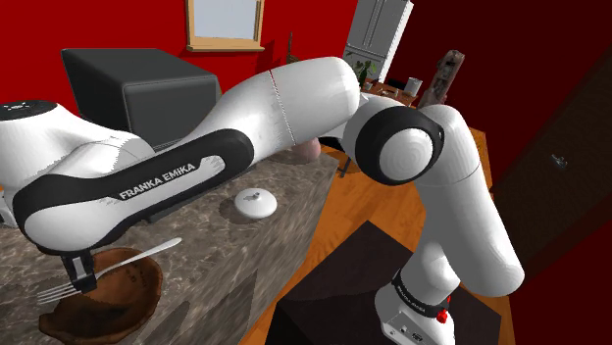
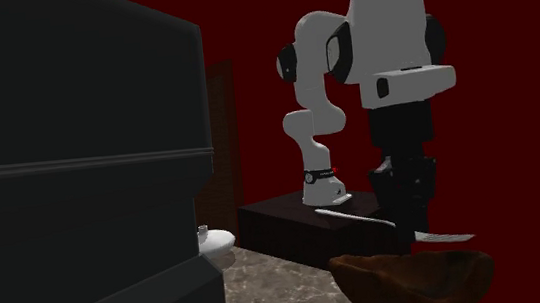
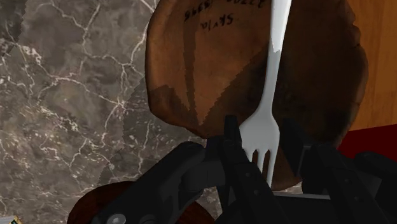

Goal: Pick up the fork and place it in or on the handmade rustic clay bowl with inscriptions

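Over the inscribed brown bowl [image 3: 203, 76], the fork [image 3: 274, 63] is clasped near its tines in the pincer [image 3: 262, 130], evidently held level for lowering in.

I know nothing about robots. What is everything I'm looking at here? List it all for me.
fork: one, white, over the bowl, pronged end at the tool
bowl: one, brown, writing inside, on the counter
round knobbed piece: one, white, on the counter beyond the bowl
counter: one, grey marble with pale veins
boxy appliance: one, dark grey, at the counter's back
window: one, tan frame, on the red wall
stand: one, black box, on the orange floor
arm: one, white with dark joints
tool: one, black, at the fork's prongs over the bowl
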`<state>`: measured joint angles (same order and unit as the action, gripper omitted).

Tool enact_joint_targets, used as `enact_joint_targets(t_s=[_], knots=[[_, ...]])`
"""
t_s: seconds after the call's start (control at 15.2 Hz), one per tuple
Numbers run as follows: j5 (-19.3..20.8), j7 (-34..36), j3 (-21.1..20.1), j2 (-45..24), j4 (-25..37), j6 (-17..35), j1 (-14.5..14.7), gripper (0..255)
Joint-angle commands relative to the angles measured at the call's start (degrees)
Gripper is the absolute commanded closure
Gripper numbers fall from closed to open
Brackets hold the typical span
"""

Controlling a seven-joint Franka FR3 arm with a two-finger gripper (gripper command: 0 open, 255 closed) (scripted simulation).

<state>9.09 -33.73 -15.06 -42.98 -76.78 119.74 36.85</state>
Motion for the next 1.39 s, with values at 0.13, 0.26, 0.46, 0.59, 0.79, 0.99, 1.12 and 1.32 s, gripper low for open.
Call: enact_joint_targets(t_s=[0.13, 0.26, 0.46, 0.59, 0.79, 0.99, 1.12, 1.32], knots=[[0.34, 0.17, 0.26, -1.59, -0.59, 2.18, 0.18, 255], [0.45, 0.21, 0.36, -2.13, -0.77, 2.89, 0.23, 255], [0.45, 0.21, 0.36, -2.14, -0.76, 2.89, 0.23, 255], [0.45, 0.21, 0.36, -2.14, -0.76, 2.89, 0.23, 255], [0.45, 0.21, 0.36, -2.1, -0.82, 2.92, 0.21, 0], [0.45, 0.21, 0.36, -2.11, -0.82, 2.92, 0.21, 0], [0.24, 0.1, 0.19, -1.1, -0.54, 1.64, 0.09, 0], [-0.33, -0.22, -0.24, 1.48, 0.61, -2.05, -0.22, 0]])
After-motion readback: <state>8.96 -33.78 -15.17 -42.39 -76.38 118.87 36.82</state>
